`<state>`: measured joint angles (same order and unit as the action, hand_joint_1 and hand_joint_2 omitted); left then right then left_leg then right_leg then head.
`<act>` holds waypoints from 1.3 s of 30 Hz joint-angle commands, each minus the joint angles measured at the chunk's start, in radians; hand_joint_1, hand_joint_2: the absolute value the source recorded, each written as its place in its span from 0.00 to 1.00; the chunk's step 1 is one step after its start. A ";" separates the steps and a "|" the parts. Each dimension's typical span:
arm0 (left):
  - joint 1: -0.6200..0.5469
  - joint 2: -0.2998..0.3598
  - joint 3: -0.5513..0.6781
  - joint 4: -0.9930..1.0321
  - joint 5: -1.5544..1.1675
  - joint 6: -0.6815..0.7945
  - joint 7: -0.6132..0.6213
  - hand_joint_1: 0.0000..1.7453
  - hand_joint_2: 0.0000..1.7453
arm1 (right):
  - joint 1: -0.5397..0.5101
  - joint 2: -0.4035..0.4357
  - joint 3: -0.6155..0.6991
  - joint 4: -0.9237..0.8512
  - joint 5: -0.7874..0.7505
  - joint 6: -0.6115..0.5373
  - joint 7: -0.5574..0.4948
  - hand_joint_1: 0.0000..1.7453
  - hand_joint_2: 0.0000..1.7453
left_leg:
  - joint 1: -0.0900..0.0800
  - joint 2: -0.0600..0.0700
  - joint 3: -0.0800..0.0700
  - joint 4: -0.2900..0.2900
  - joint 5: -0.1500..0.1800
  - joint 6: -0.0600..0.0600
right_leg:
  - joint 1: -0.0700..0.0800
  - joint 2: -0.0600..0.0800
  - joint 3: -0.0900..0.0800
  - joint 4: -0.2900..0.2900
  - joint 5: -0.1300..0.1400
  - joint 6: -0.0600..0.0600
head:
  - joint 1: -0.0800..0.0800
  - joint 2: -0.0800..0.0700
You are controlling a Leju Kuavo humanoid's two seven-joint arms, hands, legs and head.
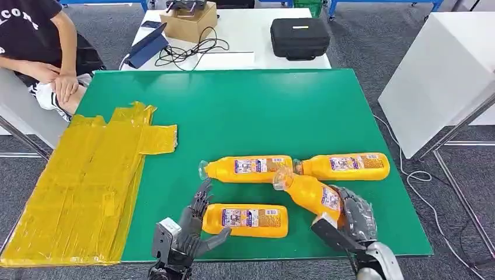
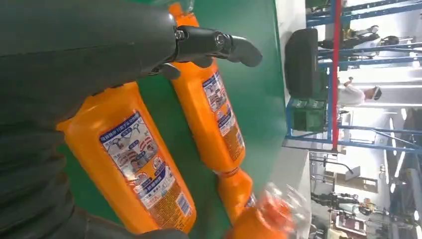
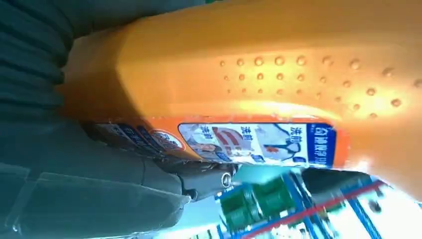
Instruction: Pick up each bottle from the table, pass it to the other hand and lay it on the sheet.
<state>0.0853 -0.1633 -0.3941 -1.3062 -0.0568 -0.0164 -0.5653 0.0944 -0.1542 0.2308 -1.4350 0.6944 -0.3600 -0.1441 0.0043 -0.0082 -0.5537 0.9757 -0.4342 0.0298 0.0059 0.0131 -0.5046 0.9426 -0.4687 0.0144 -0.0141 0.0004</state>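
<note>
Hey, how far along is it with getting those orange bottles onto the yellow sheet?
Nothing is done yet: the yellow sheet holds no bottles. In hand: the right robot hand grips one tilted orange bottle, lifted at its neck end. The left robot hand is open beside the near bottle. Left: the handover, plus the three bottles lying on the green table.

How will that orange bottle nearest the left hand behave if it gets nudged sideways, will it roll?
The bottle lies on its side on the green table, so it may roll somewhat, though its flattish body probably limits that. The plastic looks rigid and glossy, likely a bit slippery for the left hand.
</note>
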 commanded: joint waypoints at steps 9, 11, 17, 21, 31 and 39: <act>-0.014 0.034 -0.026 -0.001 -0.042 0.002 -0.013 0.00 1.00 | 0.109 0.116 0.016 -0.184 -0.067 -0.057 -0.096 1.00 1.00 | 0.000 0.001 -0.001 -0.001 0.000 -0.001 | 0.000 0.000 -0.001 0.000 0.000 0.000 | 0.000 0.000; -0.014 0.034 -0.026 -0.001 -0.042 0.002 -0.013 0.00 1.00 | 0.109 0.116 0.016 -0.184 -0.067 -0.057 -0.096 1.00 1.00 | 0.000 0.001 0.000 -0.001 -0.001 -0.001 | -0.001 0.000 -0.001 -0.001 -0.001 0.000 | 0.000 0.000; -0.014 0.037 -0.028 -0.003 -0.043 0.004 -0.013 0.00 1.00 | 0.109 0.113 0.017 -0.187 -0.067 -0.062 -0.100 1.00 1.00 | 0.000 0.001 -0.001 -0.001 0.000 0.000 | -0.001 0.000 -0.001 -0.001 0.000 0.000 | 0.000 0.000; -0.024 0.041 -0.052 -0.031 -0.051 0.011 -0.019 0.00 1.00 | 0.075 0.123 0.051 -0.165 -0.106 -0.061 -0.139 1.00 1.00 | 0.000 0.002 0.001 0.000 -0.001 -0.001 | 0.000 0.000 0.000 -0.001 -0.001 0.001 | 0.000 0.000; -0.030 0.064 -0.160 -0.301 -0.110 -0.070 0.033 0.00 1.00 | -0.088 0.170 0.199 -0.020 -0.183 -0.068 -0.256 1.00 1.00 | 0.000 0.004 -0.002 0.000 0.000 -0.001 | 0.000 0.002 -0.003 0.000 0.000 0.000 | 0.000 0.000; -0.043 0.113 -0.215 -0.419 -0.151 -0.040 0.035 0.00 1.00 | -0.134 0.164 0.253 0.006 -0.200 -0.079 -0.271 1.00 1.00 | 0.000 0.002 -0.001 -0.001 0.000 -0.002 | 0.000 0.001 -0.002 -0.001 0.000 0.000 | 0.000 0.000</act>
<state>0.0756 -0.1396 -0.5311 -1.6126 -0.1732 -0.0877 -0.5386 0.0532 0.0099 0.4090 -1.5343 0.5032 -0.4303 -0.4116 0.0042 -0.0077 -0.5565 0.9756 -0.4335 0.0290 0.0057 0.0132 -0.5073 0.9428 -0.4689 0.0142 -0.0141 0.0004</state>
